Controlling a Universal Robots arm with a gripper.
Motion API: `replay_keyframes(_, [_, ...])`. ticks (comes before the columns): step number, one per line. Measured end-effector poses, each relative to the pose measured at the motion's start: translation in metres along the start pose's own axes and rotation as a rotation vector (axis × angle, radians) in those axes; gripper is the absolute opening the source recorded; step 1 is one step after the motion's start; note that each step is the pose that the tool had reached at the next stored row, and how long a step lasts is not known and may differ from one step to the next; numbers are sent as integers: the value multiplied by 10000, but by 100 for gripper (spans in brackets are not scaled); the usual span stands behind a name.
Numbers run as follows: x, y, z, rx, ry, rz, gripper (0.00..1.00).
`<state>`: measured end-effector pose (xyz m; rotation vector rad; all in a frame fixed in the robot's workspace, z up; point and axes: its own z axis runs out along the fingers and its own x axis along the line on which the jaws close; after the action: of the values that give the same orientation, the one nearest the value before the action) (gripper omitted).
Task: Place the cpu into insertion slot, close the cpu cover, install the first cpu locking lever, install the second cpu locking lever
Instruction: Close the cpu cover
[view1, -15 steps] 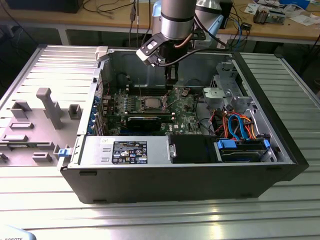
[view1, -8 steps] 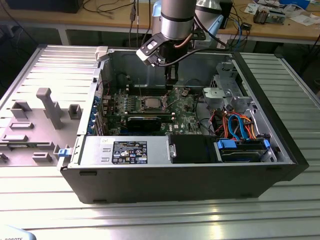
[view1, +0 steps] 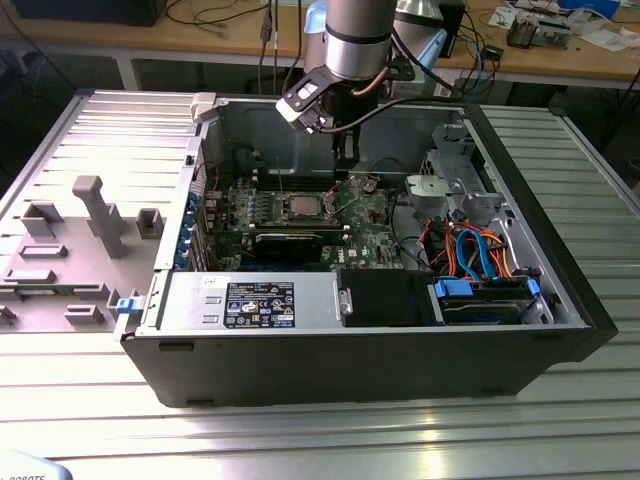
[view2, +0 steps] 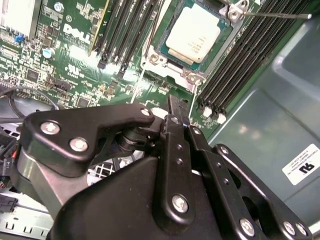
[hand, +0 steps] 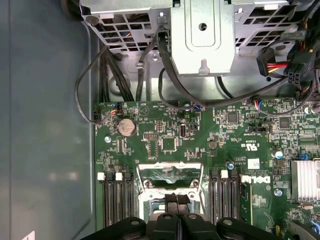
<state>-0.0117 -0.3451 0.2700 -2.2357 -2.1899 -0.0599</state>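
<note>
Overhead, open room is found around the gripper (view1: 345, 157), which is hung nose-down inside the opened case (view1: 560, 330), above the board (view1: 370, 225) and touching nothing that can be seen. Close beside it the case's grey wall (view2: 280, 95) is met. Further out past the fingertips, a metal drive cage (hand: 202, 30) with looped black cables (hand: 165, 60) closes off the space. The arm (view1: 355, 35) is set steeply from above, so that the fingers (hand: 170, 200) are pointed down at the board. They are pressed together, and nothing is seen between them. The cpu (view2: 192, 32) is seated in the slot (view2: 152, 60), below the gripper and a little to the exterior view's left of it. Its silver top is fully bared, and it is flanked by memory slots (view2: 245, 55) on both sides. A silvery windowed frame, taken for the cover (hand: 170, 165), is seen just past the fingertips; how far it is raised cannot be told. In both wrist views the near part of the board is hidden by the gripper's own body.
</note>
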Motion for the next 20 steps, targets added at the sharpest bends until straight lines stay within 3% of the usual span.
replay_keyframes(8, [1, 79, 2, 0, 0, 1, 11])
replay_keyframes(17, [2, 93, 2, 1, 0, -2, 11])
replay_keyframes(20, [2, 132, 3, 0, 0, 0, 11])
